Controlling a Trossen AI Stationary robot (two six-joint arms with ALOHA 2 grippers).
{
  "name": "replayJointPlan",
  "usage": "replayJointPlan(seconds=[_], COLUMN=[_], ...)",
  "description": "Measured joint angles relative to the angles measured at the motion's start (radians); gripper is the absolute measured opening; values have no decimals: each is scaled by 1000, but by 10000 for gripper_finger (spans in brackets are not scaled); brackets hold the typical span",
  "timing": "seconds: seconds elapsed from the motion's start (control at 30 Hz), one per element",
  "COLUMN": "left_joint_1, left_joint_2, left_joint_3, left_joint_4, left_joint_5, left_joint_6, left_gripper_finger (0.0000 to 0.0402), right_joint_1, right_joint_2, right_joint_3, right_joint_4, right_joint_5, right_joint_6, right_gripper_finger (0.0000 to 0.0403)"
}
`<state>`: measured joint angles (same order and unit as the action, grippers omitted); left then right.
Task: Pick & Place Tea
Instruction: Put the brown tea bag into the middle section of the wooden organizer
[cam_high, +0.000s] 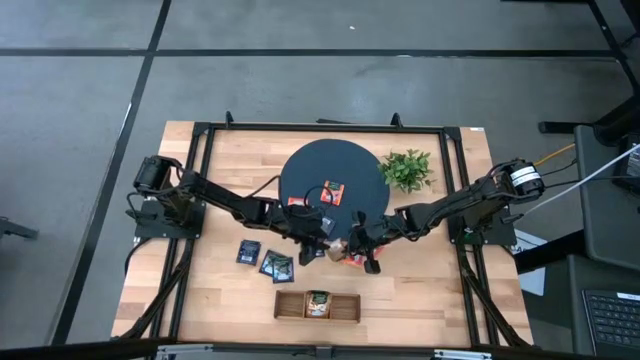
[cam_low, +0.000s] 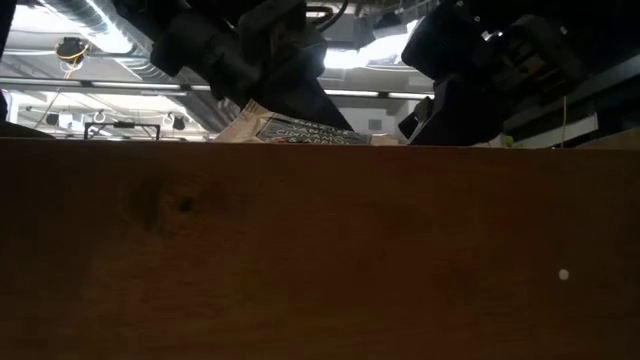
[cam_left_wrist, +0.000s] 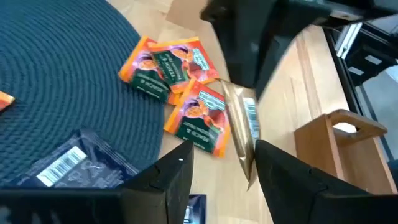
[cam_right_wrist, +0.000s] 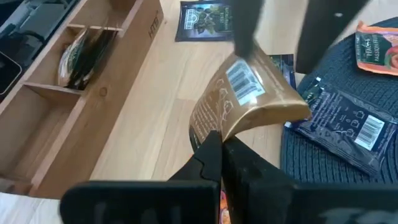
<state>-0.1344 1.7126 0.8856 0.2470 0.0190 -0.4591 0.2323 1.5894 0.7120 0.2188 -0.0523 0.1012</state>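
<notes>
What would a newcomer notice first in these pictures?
The right pincer, shut on a bent beige-gold tea sachet, holds it above the light wooden table beside the round dark woven mat. The left pincer stands open next to it. Orange-red sachets lie at the mat's edge, and a brown wooden three-compartment tray waits nearby.

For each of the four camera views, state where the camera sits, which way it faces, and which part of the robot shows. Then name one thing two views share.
High: above the table, facing straight down; both arms, round dark mat.
Low: table height, facing level across; wooden tray wall fills it, arms above.
Left wrist: on the left arm; left gripper open, orange sachets ahead.
Right wrist: on the right arm; right gripper shut on beige sachet.
Shared: both wrist views show the beige sachet.
</notes>
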Motion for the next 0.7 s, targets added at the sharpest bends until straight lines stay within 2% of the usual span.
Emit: replayJointPlan(seconds=[0.13,0.27,0.4,0.53,0.7], left_joint_1=[2,1,0,0,0], left_joint_2=[0,0,0,0,0], left_joint_3=[0,0,0,0,0], left_joint_4=[3,7,13,21,22], left_joint_5=[7,44,71,70,62], left_joint_6=[1,1,1,2,27], left_gripper_finger=[165,158,140,102,29], right_joint_1=[0,0,0,0,0], right_joint_2=[0,0,0,0,0], right_joint_3=[0,0,0,0,0], right_joint_4=[5,10,28,33,41], right_joint_5=[6,83,94,94,94], right_joint_6=[-2,-3,-20,-25,-8], right_gripper_finger=[4,4,4,7,25])
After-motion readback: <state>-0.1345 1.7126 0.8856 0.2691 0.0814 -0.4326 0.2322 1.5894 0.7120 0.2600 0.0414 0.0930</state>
